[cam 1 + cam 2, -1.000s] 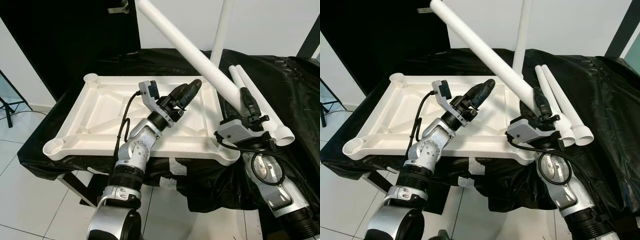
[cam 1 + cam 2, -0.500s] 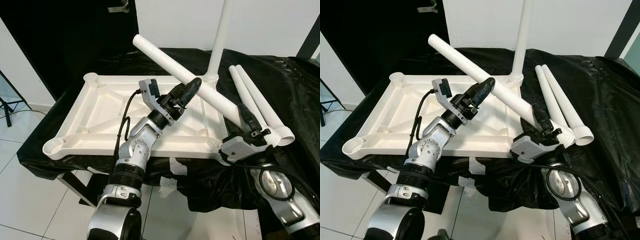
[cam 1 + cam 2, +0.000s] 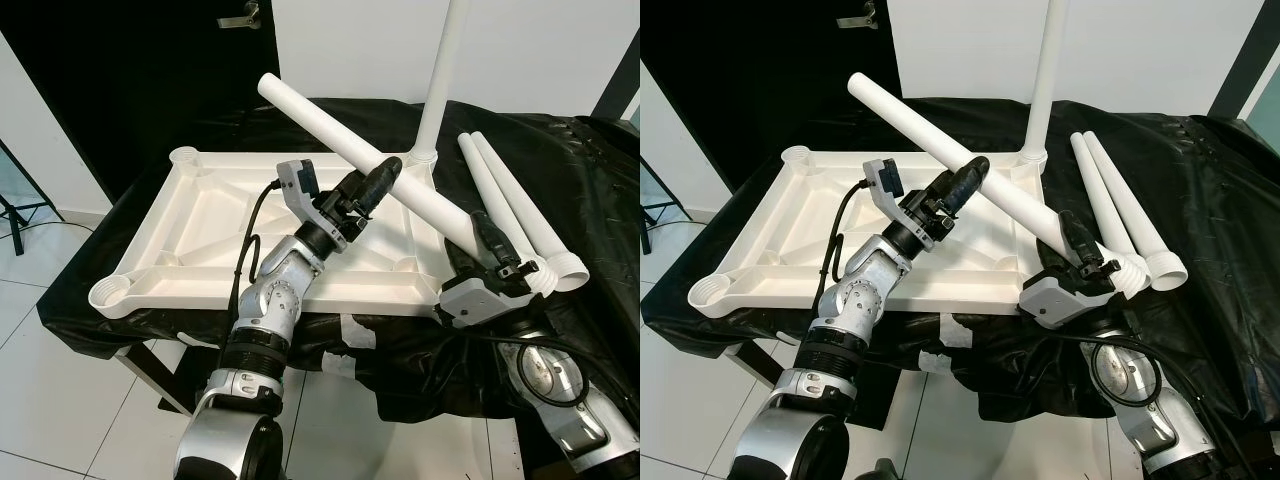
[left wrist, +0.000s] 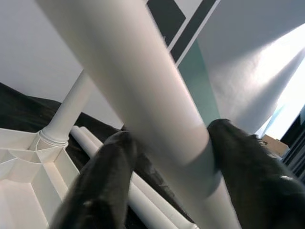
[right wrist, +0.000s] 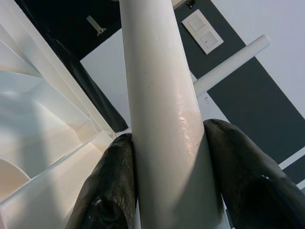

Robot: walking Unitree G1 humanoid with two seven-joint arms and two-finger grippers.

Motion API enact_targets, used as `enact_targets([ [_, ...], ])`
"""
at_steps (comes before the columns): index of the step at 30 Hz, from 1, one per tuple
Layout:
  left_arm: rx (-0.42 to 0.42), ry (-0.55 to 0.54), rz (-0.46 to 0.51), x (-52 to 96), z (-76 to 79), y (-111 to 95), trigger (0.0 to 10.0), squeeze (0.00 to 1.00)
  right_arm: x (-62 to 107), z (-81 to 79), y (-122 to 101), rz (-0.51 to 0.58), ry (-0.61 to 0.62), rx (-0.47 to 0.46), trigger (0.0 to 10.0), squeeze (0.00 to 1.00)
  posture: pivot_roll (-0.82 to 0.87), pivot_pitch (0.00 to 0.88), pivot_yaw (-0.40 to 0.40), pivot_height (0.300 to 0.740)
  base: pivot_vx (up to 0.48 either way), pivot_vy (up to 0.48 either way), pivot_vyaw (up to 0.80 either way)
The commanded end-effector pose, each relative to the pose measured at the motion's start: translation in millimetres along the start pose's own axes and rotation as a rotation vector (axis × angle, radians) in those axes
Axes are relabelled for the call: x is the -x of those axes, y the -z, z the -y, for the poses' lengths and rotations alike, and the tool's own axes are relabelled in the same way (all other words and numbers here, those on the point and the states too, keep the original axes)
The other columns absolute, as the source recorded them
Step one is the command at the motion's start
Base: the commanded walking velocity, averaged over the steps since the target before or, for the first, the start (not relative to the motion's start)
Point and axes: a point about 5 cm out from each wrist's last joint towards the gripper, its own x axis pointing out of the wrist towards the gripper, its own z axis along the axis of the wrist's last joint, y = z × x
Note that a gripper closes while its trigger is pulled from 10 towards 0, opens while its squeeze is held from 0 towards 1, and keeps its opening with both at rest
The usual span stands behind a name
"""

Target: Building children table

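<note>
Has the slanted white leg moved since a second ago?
Yes. The slanted leg has swung down toward the tabletop; its upper end now sits lower beside the upright leg.

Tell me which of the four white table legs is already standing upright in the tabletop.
The upright leg in the tabletop's far right corner socket. Both grippers hold a slanted leg; two loose legs lie on the black cloth.

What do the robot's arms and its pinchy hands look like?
Both arms are shiny silver metal with black ring joints. The left gripper and the right gripper each have two long, rounded black fingers. A small grey camera box sits on each wrist, and thin black cables loop along the forearms.
</note>
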Motion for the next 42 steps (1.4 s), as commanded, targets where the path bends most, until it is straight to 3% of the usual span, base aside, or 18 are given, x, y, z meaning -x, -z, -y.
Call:
enact_targets([
  [1, 0.012, 0.047, 0.007, -8.3, 7.9, 2.2, 0.0, 0.00, -4.3, 4.0, -4.4, 0.029, 0.028, -0.001, 10.0, 0.00, 0.09, 0.000, 0.035, 0.740, 0.000, 0.000, 0.00],
  [14, 0.010, 0.080, 0.025, -6.1, 12.1, 2.2, 0.0, 0.00, -7.7, 3.7, -5.2, 0.032, 0.036, -0.003, 10.0, 0.00, 0.10, 0.000, 0.030, 0.740, 0.000, 0.000, 0.00],
  [15, 0.009, 0.080, 0.023, -5.7, 12.1, 2.2, 1.4, 0.00, -7.8, 3.6, -5.4, 0.032, 0.036, -0.003, 10.0, 0.00, 0.10, 0.000, 0.029, 0.740, 0.000, 0.000, 0.00],
  [18, 0.006, 0.078, 0.019, -5.4, 11.9, 2.4, 1.4, 0.00, -7.9, 3.4, -5.5, 0.032, 0.036, -0.004, 10.0, 0.00, 0.10, 0.000, 0.029, 0.740, 0.000, 0.000, 0.00],
  [19, 0.005, 0.070, 0.015, -5.1, 11.1, 2.5, 10.0, 0.00, -7.9, 3.0, -5.7, 0.033, 0.035, -0.004, 10.0, 0.00, 0.10, 0.000, 0.029, 0.740, 0.000, 0.000, 0.00],
  [23, 0.013, 0.073, 0.019, -5.0, 10.9, 1.9, 10.0, 0.00, -8.1, 2.6, -5.9, 0.033, 0.034, -0.005, 10.0, 0.00, 0.10, 0.000, 0.028, 0.740, 0.000, 0.000, 0.00],
  [24, 0.026, 0.088, 0.025, -4.9, 12.3, 1.5, 10.0, 1.00, -8.2, 2.7, -5.7, 0.033, 0.033, -0.004, 10.0, 0.00, 0.10, 0.000, 0.029, 0.740, 0.000, 0.000, 0.00],
  [29, 0.017, 0.106, 0.018, -5.1, 15.7, 2.7, 10.0, 1.00, -8.0, 3.1, -5.1, 0.030, 0.034, -0.002, 10.0, 0.00, 0.10, 0.000, 0.028, 0.740, 0.000, 0.000, 0.00],
  [30, 0.007, 0.102, 0.011, -5.4, 15.9, 3.7, 10.0, 0.01, -7.8, 3.3, -5.2, 0.029, 0.034, -0.003, 10.0, 0.00, 0.10, 0.000, 0.027, 0.740, 0.000, 0.000, 0.00],
  [42, -0.004, 0.086, 0.003, -5.5, 15.2, 4.6, 10.0, 0.00, -6.8, 1.7, -5.0, 0.030, 0.025, -0.004, 10.0, 0.00, 0.11, 0.000, 0.027, 0.740, 0.000, 0.000, 0.00],
])
